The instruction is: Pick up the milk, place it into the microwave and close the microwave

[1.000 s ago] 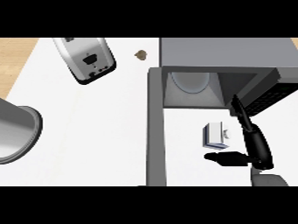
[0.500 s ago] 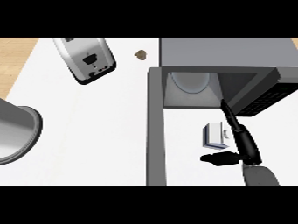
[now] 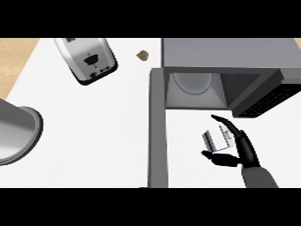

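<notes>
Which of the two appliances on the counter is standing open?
The microwave at upper right: its door is swung out, showing the cavity. The toaster at upper left has no door.

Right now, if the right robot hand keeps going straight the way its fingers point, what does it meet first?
The right robot hand points up the view toward the open microwave. With the milk carton beside its fingers, it would probably first reach the carton. Depth is unclear.

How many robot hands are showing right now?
1: the right robot hand at lower right, by the milk before the open microwave. The left is out of view.
</notes>
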Robot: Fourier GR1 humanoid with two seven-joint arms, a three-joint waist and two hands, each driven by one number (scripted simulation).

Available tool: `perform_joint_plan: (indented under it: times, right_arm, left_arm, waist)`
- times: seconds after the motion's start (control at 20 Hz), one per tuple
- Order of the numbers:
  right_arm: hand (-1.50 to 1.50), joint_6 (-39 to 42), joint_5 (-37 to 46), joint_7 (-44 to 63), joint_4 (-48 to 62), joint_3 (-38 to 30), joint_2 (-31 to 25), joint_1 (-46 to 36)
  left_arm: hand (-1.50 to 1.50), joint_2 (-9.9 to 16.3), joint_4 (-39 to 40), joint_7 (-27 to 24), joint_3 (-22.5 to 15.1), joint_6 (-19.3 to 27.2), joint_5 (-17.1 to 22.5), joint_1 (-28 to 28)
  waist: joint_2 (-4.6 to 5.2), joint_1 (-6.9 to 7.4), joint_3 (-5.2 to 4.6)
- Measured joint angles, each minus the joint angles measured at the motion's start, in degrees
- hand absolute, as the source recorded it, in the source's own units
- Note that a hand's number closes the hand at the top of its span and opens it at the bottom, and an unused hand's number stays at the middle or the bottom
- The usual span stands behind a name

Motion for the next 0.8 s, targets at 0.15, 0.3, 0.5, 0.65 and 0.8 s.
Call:
perform_joint_plan:
  times: [0.15,0.3,0.5,0.65,0.8]
  right_arm:
    - [1.5,-3.7,1.6,-2.6,5.0,-0.8,-0.8,-2.4]
    - [1.5,-5.9,3.3,-3.3,9.2,-1.0,-2.0,-5.3]
    - [1.5,-8.6,4.7,-5.2,14.7,-1.5,-2.5,-8.0]
    - [1.5,-10.5,5.0,-7.7,18.4,-2.4,-2.4,-9.5]
    - [1.5,-11.4,4.8,-8.2,21.4,-3.5,-2.0,-11.8]
  left_arm:
    - [-1.5,0.1,1.4,-0.5,0.2,-0.1,-0.3,-1.0]
    - [-1.5,0.0,1.5,-1.2,0.1,-0.6,-0.5,-0.3]
    - [-1.5,0.0,1.6,-2.0,-0.8,-0.2,-1.1,-0.1]
    - [-1.5,0.5,1.4,-1.5,0.7,-1.1,0.4,-0.1]
    - [-1.5,0.5,1.1,0.1,1.1,-1.2,1.2,-1.0]
  waist:
    - [0.04,0.18,0.0]
    - [-0.01,0.36,-0.03]
    - [-0.05,0.57,-0.07]
    - [0.02,0.7,-0.05]
    - [0.15,0.69,-0.02]
